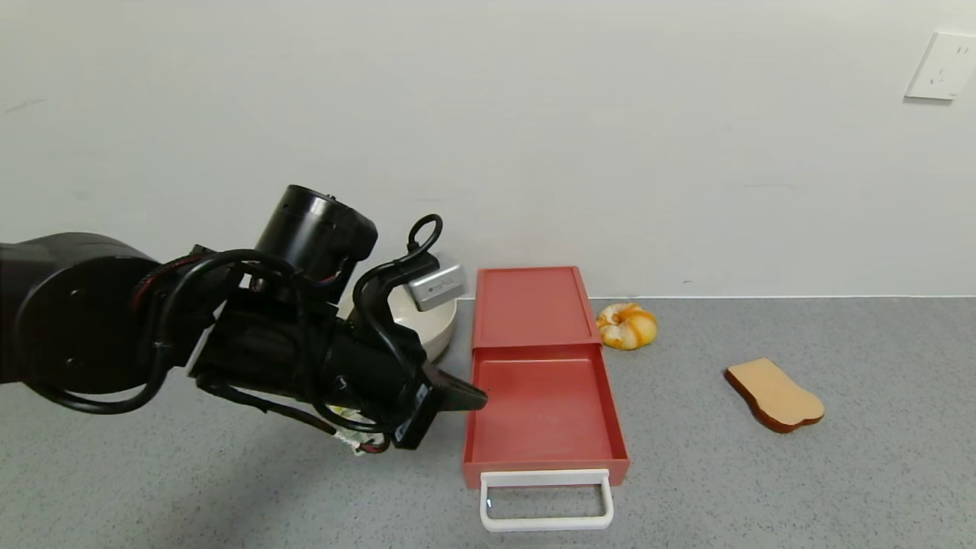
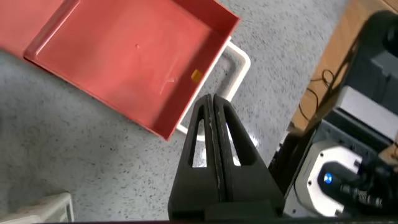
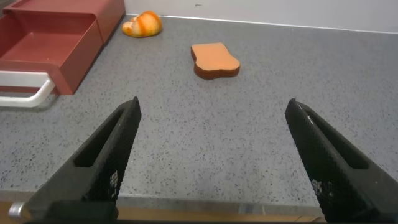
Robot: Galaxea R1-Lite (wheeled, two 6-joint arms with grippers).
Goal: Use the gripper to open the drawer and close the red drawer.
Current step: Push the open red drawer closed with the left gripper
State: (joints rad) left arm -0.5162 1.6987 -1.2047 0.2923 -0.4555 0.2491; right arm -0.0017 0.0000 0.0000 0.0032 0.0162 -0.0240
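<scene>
The coral-red drawer (image 1: pixel 543 408) is pulled out of its flat red case (image 1: pixel 530 305) toward the table's front. Its tray is empty. Its white loop handle (image 1: pixel 547 499) lies free at the front. My left gripper (image 1: pixel 476 398) is shut on nothing, with its tip just beside the tray's left wall, above the table. In the left wrist view the closed fingers (image 2: pixel 212 124) sit over the grey table next to the tray's corner (image 2: pixel 163 127) and the handle (image 2: pixel 239 68). My right gripper (image 3: pixel 214 124) is open, well above the table's front edge, right of the drawer (image 3: pixel 50 46).
A beige bowl (image 1: pixel 433 324) sits behind my left arm, left of the case. A bread roll (image 1: pixel 626 325) lies right of the case near the wall. A toast slice (image 1: pixel 775 394) lies farther right. The grey table ends at the white wall.
</scene>
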